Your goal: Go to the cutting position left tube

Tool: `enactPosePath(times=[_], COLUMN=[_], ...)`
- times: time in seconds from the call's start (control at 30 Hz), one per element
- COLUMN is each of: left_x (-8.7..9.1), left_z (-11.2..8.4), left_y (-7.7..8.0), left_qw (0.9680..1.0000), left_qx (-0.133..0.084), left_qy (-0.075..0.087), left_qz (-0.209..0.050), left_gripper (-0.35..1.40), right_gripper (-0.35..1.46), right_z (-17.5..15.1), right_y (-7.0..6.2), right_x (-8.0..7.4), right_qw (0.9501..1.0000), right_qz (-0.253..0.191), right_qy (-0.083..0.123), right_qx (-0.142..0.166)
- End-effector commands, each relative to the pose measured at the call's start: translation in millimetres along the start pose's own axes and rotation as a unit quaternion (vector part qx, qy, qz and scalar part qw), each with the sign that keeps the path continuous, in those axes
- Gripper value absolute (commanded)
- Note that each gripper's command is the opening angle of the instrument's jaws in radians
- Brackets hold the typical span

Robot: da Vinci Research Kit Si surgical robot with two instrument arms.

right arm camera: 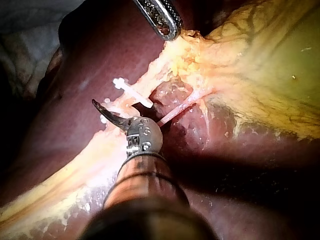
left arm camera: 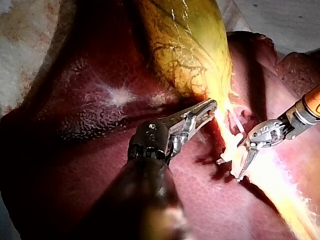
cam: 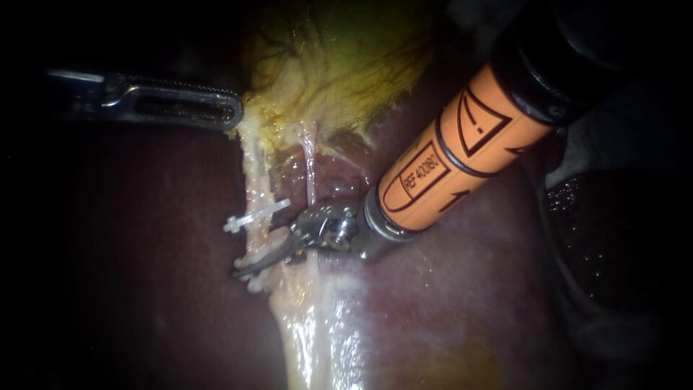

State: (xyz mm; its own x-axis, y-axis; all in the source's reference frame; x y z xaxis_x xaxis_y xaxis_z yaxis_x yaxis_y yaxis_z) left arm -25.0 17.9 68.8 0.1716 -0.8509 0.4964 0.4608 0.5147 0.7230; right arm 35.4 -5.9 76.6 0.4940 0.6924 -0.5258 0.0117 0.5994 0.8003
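Note:
The left tube [cam: 253, 173] runs pale down from the gallbladder [cam: 346, 65] and carries a white clip [cam: 256, 214] across it. My right instrument [cam: 253, 266], on an orange shaft from the upper right, has thin curved blades. They stand open astride the left tube just below that clip [right arm camera: 132, 94], with one blade [right arm camera: 107, 112] showing on the tube's far side. The thin right tube [cam: 310, 170] lies beside its wrist. My left instrument [cam: 234, 115] comes in from the left. Its jaws are shut on the gallbladder's pale lower edge [left arm camera: 212, 105].
Dark red liver [cam: 144, 253] lies behind the tubes and to either side. A small white piece [cam: 253, 284] sits on the left tube just below the blades. Glistening pale tissue [cam: 317, 339] continues downward. White cloth [left arm camera: 30, 30] borders the liver in the left wrist view.

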Motion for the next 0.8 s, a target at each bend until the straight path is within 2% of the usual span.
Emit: enactPosePath(times=[0.03, 0.3, 0.5, 0.67, 0.8], left_x=[0.0, 0.0, 0.0, 0.0, 0.0], left_z=[0.0, 0.0, 0.0, 0.0, -0.1], left_y=[0.0, 0.0, 0.0, 0.0, 0.1], left_qw=[1.0000, 1.0000, 1.0000, 1.0000, 1.0000], left_qx=[0.000, 0.000, 0.000, 0.000, 0.000], left_qy=[0.000, 0.000, 0.000, 0.000, 0.000], left_qz=[0.000, 0.000, 0.000, 0.000, 0.000], left_gripper=[-0.35, -0.35, -0.35, -0.35, -0.35], right_gripper=[0.86, 0.90, 1.08, 1.17, 1.18], right_z=[0.0, -0.3, -1.3, -2.8, -4.1], right_y=[0.0, -0.1, -0.1, 0.0, 0.3], right_x=[0.0, -0.1, -0.8, -1.5, -1.9], right_qw=[1.0000, 1.0000, 1.0000, 0.9996, 0.9985], right_qz=[0.000, 0.002, 0.001, -0.005, -0.017], right_qy=[0.000, 0.000, -0.002, -0.011, -0.026], right_qx=[0.000, 0.001, 0.003, 0.025, 0.046])
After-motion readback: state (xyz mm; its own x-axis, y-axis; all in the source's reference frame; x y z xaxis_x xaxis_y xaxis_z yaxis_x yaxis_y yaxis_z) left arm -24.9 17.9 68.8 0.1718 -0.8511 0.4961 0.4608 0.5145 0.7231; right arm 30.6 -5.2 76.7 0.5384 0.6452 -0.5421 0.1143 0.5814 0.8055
